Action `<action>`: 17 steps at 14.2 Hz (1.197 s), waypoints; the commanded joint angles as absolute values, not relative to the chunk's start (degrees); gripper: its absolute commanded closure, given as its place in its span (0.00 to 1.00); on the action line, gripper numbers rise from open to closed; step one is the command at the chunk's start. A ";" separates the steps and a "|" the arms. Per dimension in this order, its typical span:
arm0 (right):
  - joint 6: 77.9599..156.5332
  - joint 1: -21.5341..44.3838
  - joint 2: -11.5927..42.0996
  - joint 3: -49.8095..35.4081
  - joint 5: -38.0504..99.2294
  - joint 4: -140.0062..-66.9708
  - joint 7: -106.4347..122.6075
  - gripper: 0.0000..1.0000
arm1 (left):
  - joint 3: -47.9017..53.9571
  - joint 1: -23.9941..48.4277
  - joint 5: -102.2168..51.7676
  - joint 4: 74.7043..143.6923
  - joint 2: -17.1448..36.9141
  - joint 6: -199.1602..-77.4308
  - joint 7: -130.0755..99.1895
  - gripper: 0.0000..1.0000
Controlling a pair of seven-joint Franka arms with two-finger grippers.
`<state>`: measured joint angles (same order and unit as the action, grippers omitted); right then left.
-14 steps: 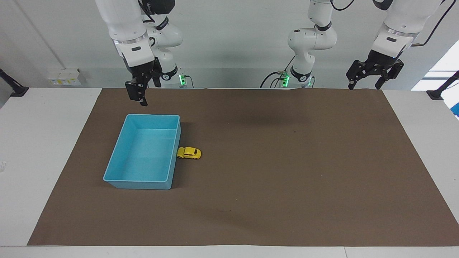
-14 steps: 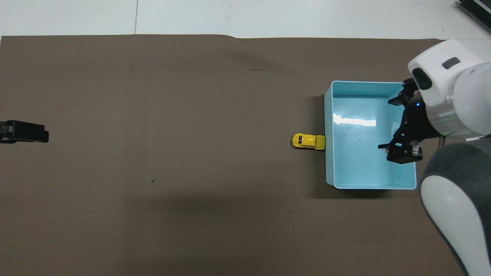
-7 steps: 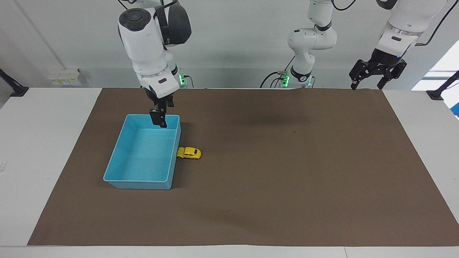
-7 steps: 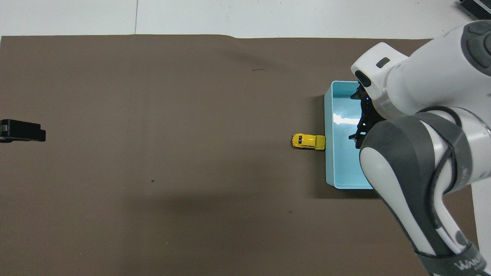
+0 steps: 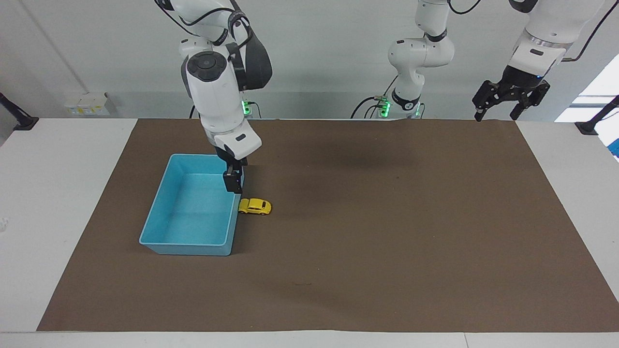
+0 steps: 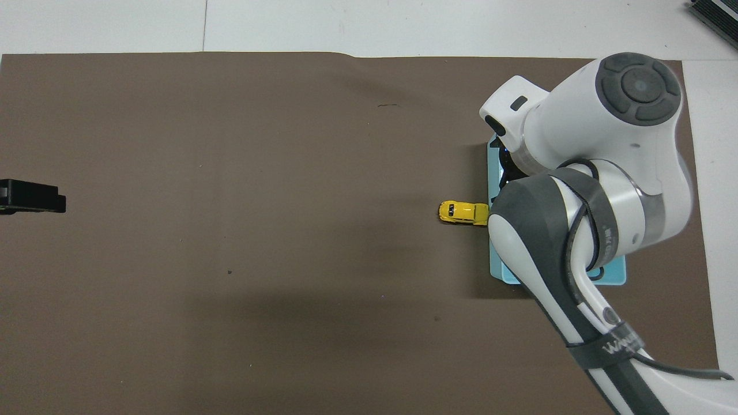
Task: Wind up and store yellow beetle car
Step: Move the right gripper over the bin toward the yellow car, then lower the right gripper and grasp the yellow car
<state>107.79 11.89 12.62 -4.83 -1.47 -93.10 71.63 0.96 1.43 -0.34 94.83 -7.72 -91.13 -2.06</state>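
Observation:
The yellow beetle car (image 5: 255, 206) stands on the brown mat, its end touching the long wall of the blue bin (image 5: 186, 249) that faces the table's middle. In the overhead view the car (image 6: 462, 212) sits just beside the bin (image 6: 612, 278). My right gripper (image 5: 234, 186) hangs well above that same bin wall, a little short of the car and not touching it, open with nothing in it. The right arm hides this gripper in the overhead view. At the left arm's end of the table my left gripper (image 5: 495, 113) waits raised, open and holding nothing.
The brown mat (image 5: 387, 241) covers most of the white table. The bin holds nothing that I can see. The left gripper's tip (image 6: 31, 197) shows at the edge of the overhead view.
The right arm has swung down and forward, from above the bin's middle to the wall beside the car. The car and bin have not moved.

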 commanded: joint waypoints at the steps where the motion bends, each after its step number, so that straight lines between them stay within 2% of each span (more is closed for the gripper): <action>1: 109.69 11.34 13.35 -5.10 -2.20 -94.66 74.00 0.00 | 1.41 0.35 -1.23 94.48 -8.26 -89.91 -1.93 0.00; 10: 119.34 11.60 14.50 -5.19 -1.85 -103.35 74.88 0.00 | 1.49 0.44 -1.23 94.48 -8.26 -89.91 -1.93 0.00; 13: 120.06 11.60 15.47 -5.19 -1.93 -104.50 74.88 0.00 | 1.49 0.35 -1.23 94.48 -8.26 -89.91 -1.93 0.00; 17: 125.06 12.39 16.96 -5.19 -1.93 -107.05 74.45 0.00 | 1.49 0.44 -1.23 94.48 -8.26 -89.82 -1.93 0.00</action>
<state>122.90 11.97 16.41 -4.85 -1.47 -105.76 73.56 1.03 1.24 -0.37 94.83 -7.72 -91.09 -2.06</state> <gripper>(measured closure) 0.000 0.000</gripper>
